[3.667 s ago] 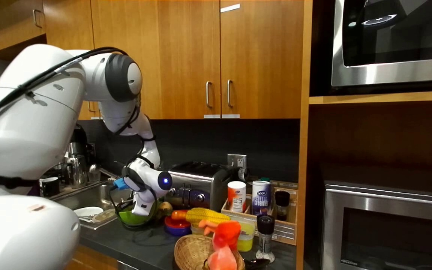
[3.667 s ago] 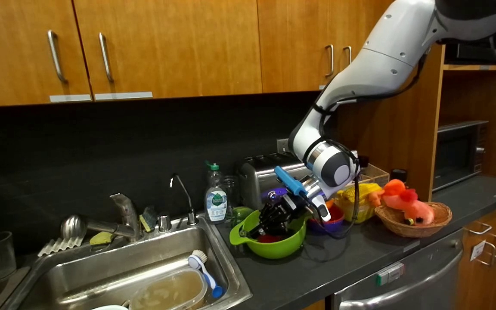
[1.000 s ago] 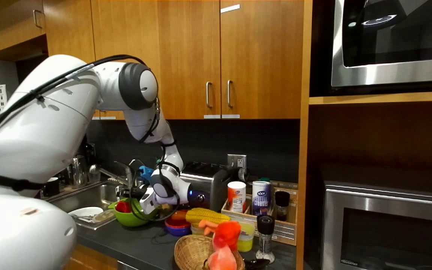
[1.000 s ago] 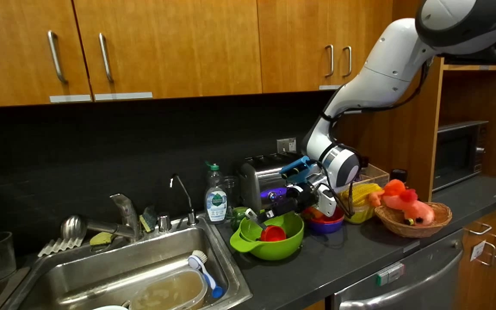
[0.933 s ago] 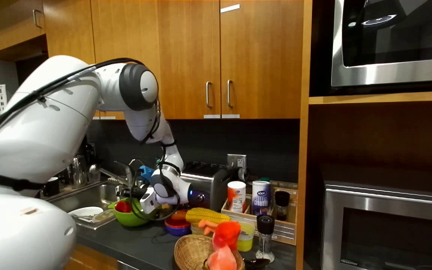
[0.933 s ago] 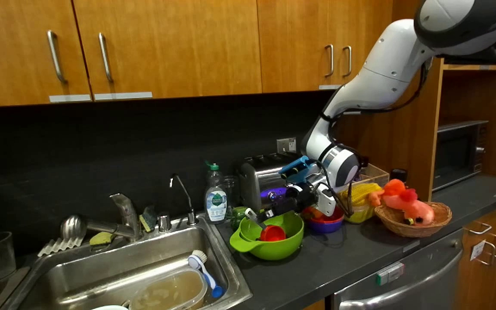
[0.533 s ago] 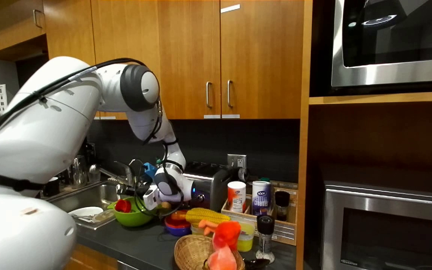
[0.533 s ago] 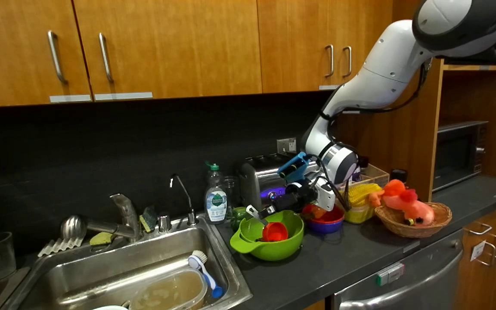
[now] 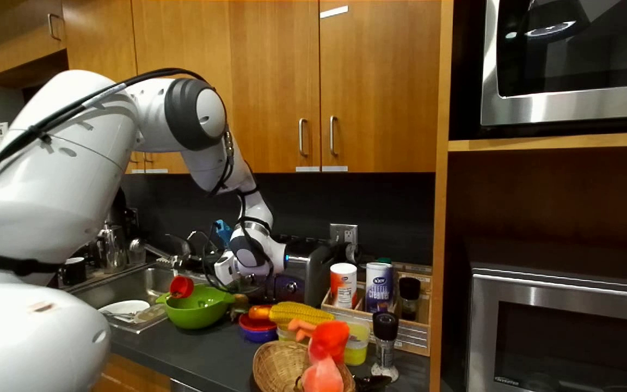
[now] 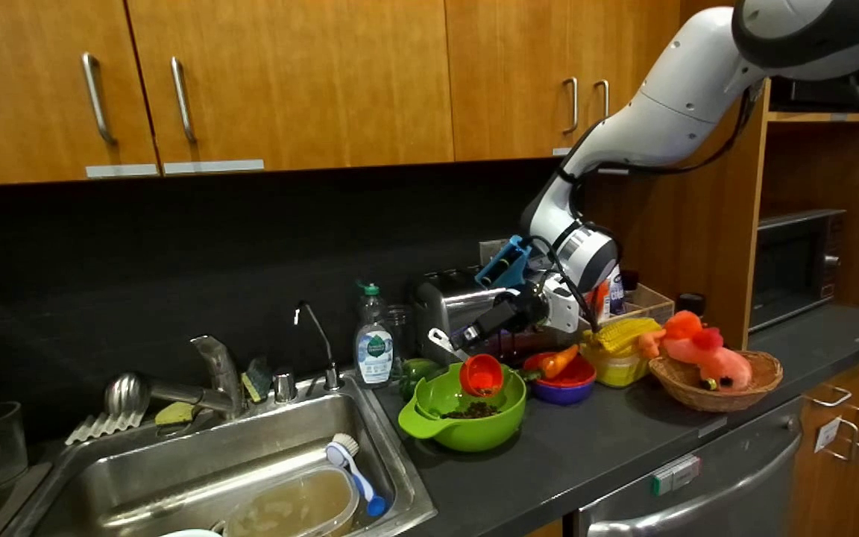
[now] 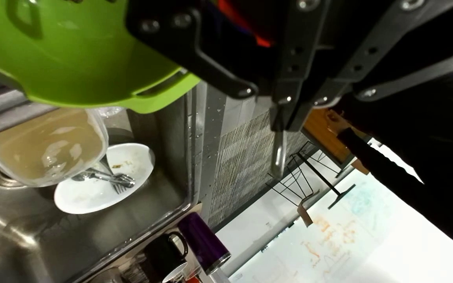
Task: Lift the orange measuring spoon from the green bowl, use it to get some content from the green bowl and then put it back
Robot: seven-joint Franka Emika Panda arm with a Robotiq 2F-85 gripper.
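Observation:
The orange measuring spoon (image 10: 476, 373), red-orange in the cup with a pale metal handle, hangs above the green bowl (image 10: 467, 436). Its cup is tilted, and a little dark stuff shows by its lower lip. My gripper (image 10: 462, 340) is shut on the handle, whose end sticks out past the fingertips. In the wrist view the gripper (image 11: 287, 124) has its jaws together around that handle; the cup is hidden there. Dark small content (image 10: 474, 409) lies at the bottom of the bowl. Both exterior views show the spoon (image 9: 181, 286) over the bowl (image 9: 196, 316).
Behind the bowl stands the toaster (image 9: 302, 267). Red and blue stacked bowls (image 10: 564, 388) with a carrot sit beside it, then a yellow corn (image 9: 300, 314) and a wicker basket (image 10: 713, 399). The sink (image 10: 176, 477) lies on the bowl's other side, a soap bottle (image 10: 374, 347) behind.
The gripper, first low inside the bowl, has risen with the spoon. In the last half second the cup has come up higher, and the bowl's dark content has come into sight.

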